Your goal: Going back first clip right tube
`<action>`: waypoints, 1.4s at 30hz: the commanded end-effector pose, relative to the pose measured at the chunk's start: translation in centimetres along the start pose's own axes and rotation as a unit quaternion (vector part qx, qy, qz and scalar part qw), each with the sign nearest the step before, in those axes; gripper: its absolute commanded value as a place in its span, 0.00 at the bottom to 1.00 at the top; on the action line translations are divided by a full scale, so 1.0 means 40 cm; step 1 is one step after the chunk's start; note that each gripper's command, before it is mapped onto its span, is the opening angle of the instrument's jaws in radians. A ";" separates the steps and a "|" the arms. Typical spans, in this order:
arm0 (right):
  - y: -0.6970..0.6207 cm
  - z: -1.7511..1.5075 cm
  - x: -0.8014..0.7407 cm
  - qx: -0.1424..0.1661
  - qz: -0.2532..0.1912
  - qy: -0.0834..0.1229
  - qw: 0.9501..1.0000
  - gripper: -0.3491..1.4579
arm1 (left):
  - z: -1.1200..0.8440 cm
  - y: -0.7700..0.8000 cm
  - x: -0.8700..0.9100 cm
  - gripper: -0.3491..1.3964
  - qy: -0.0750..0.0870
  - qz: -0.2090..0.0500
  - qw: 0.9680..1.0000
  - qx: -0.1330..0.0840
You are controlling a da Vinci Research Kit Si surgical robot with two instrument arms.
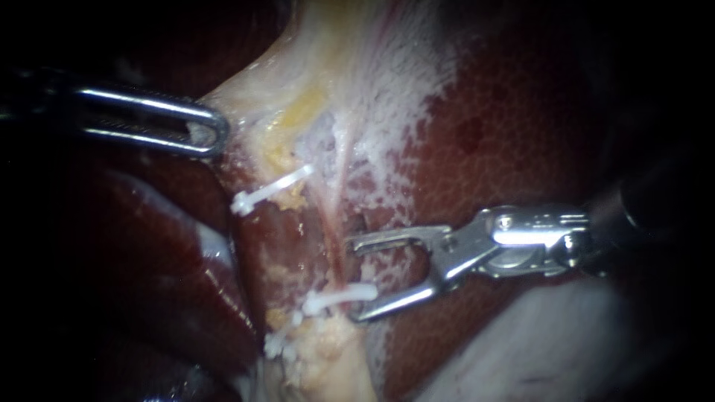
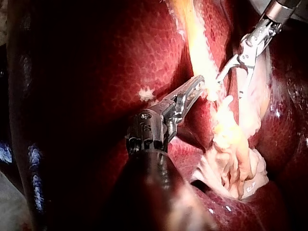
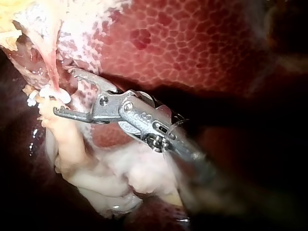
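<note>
The white clip [image 1: 339,298] sits across the right tube [image 1: 340,223]. Its long axis runs crosswise to that thin pink strand and roughly in line with the jaws of the right tool [image 1: 356,279], with one end pointing at the tool and the other away from it. The clip lies just off the tip of one jaw, too close to tell whether they touch. The tube runs straight past both jaw tips, just ahead of the gap between them. The right tool stands wide open and holds nothing. The right wrist view shows the same spread jaws, with the clip just ahead of them. Beyond the tube from this tool lie lumps of yellow fat [image 1: 328,350], a second clip [image 1: 272,190] and a third clip [image 1: 279,342], both apart from the first. Behind the tool and on both sides of it the liver [image 1: 521,134] lies bare. Well apart, on the far side of the tube, the left tool [image 1: 212,134] is clenched on pale fatty tissue [image 1: 253,97], which draws to a point at it.
</note>
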 end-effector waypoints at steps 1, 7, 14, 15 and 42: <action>0.0000 -0.0013 0.0004 -0.005 -0.003 0.000 1.000 0.52 | 0.0000 0.0000 0.0000 0.00 0.000 0.000 1.000 0.000; 0.0002 -0.0096 0.0048 -0.034 -0.015 0.002 0.999 0.52 | 0.0003 0.0004 0.0005 0.00 0.000 0.001 1.000 0.000; 0.0002 -0.0175 0.0089 -0.050 -0.025 0.002 0.998 0.52 | 0.0005 0.0009 0.0008 0.00 0.000 0.001 1.000 0.000; 0.0001 -0.0183 0.0093 -0.050 -0.025 0.002 0.998 0.52 | 0.0005 0.0010 0.0008 0.00 0.000 0.001 1.000 0.000; -0.0042 -0.0181 0.0106 -0.041 -0.028 0.002 0.999 0.52 | 0.0160 0.0079 0.0123 0.00 0.015 -0.001 1.000 0.009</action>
